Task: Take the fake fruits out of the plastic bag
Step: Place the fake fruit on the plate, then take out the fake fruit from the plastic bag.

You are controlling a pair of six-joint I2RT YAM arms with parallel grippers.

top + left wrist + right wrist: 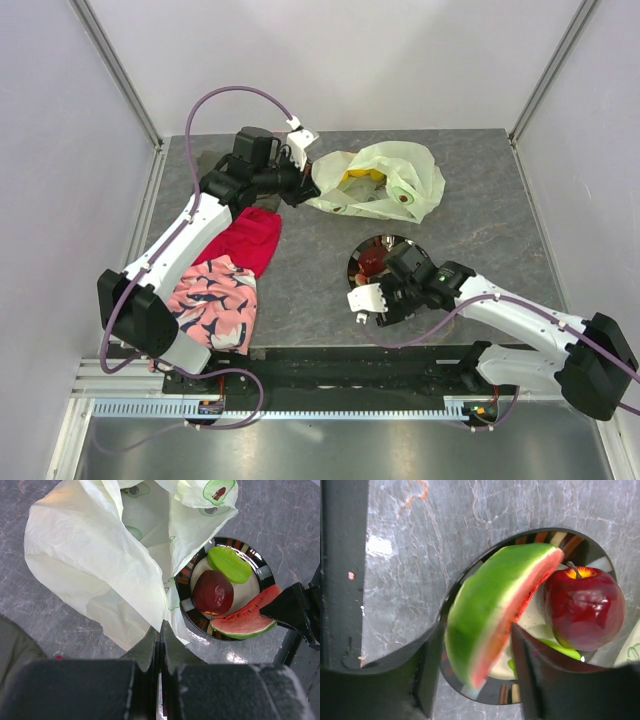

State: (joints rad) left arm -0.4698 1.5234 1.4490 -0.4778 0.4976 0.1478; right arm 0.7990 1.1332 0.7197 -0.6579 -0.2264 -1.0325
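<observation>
The pale-green plastic bag (385, 180) lies crumpled at the back of the table, and something yellow (360, 177) shows through it. My left gripper (303, 180) is shut on the bag's near edge (100, 555). The dark-rimmed plate (250, 550) holds a dark red apple (212, 592), a green piece (229, 564) and a watermelon slice (245, 620). My right gripper (476, 630) stands open over the plate's edge. The watermelon slice (490, 605) sits between its fingers, blurred at the near end, with a gap on the left side. The apple (582, 607) sits just beyond.
A red cloth (250, 240) and a pink patterned cloth (215, 305) lie at the left, under my left arm. The bag's edge is clear of the plate's rim (355, 265). White walls enclose the table on three sides.
</observation>
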